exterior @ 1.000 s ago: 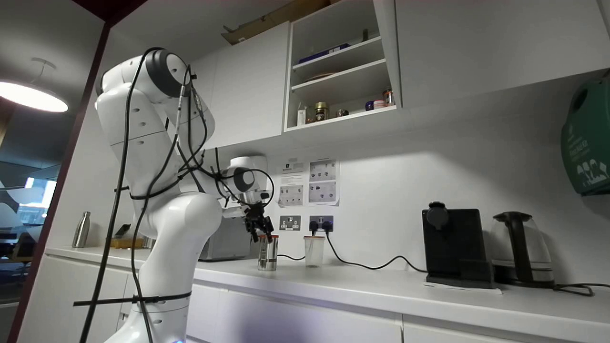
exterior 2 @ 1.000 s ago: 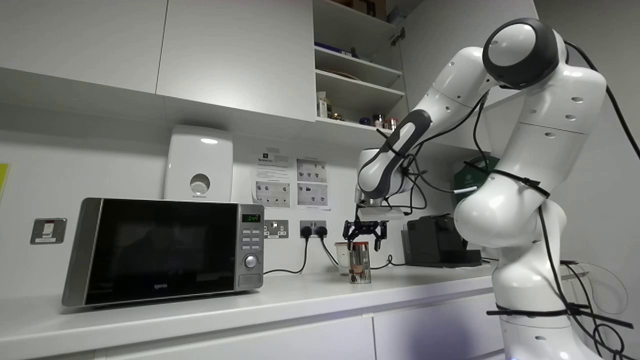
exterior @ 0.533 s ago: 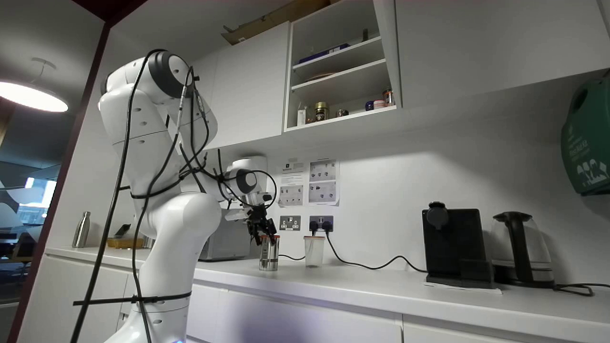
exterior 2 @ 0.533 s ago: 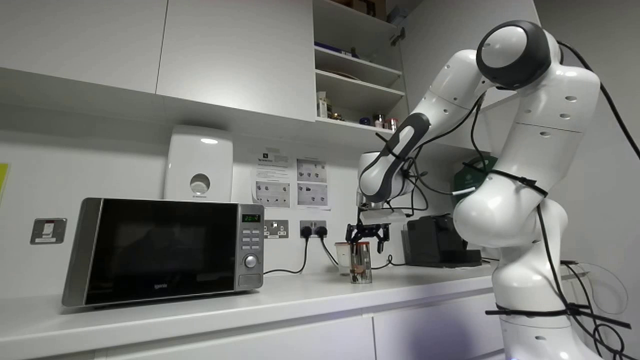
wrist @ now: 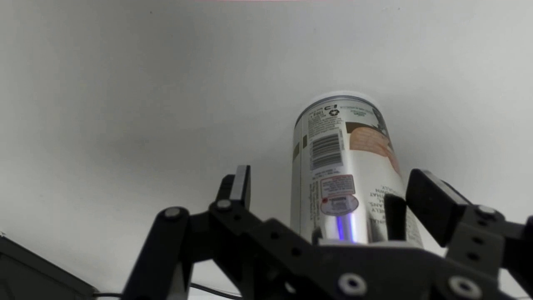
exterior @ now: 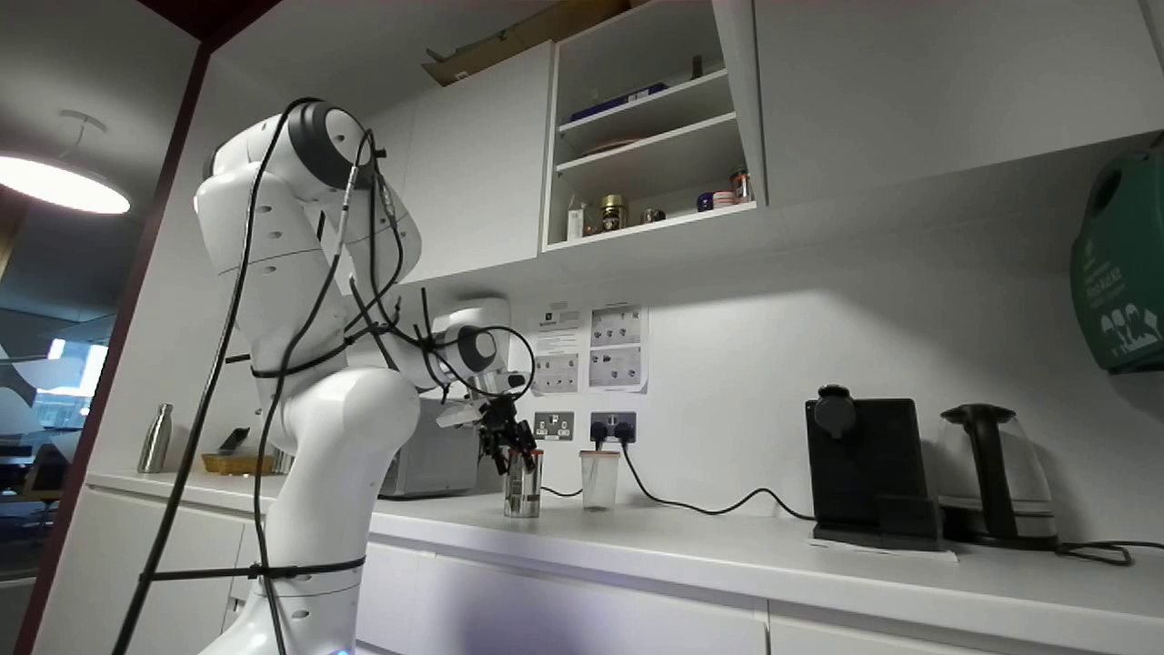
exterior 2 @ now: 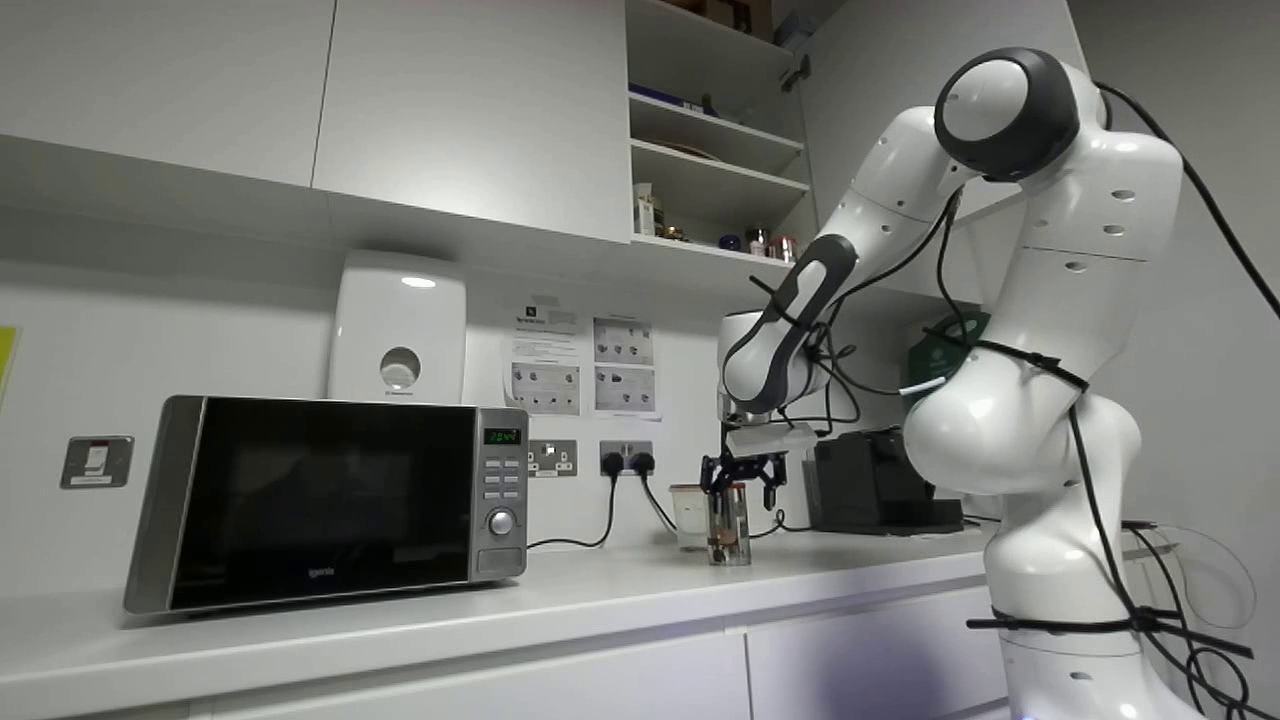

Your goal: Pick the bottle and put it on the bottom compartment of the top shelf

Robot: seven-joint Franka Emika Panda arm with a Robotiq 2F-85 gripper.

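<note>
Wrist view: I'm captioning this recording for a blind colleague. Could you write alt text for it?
A shiny silver cylindrical canister, printed with upside-down text and a barcode, appears between the open jaws of a black two-fingered robot gripper, nearer the picture's right side; whether they touch is unclear. A plain white surface fills most of the background.

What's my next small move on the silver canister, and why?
Probably shift the open pincer slightly rightward in the wrist view, to centre the grasp before closing: the silver canister touches or nearly touches the finger on that side, leaving a clear gap by the other.
</note>
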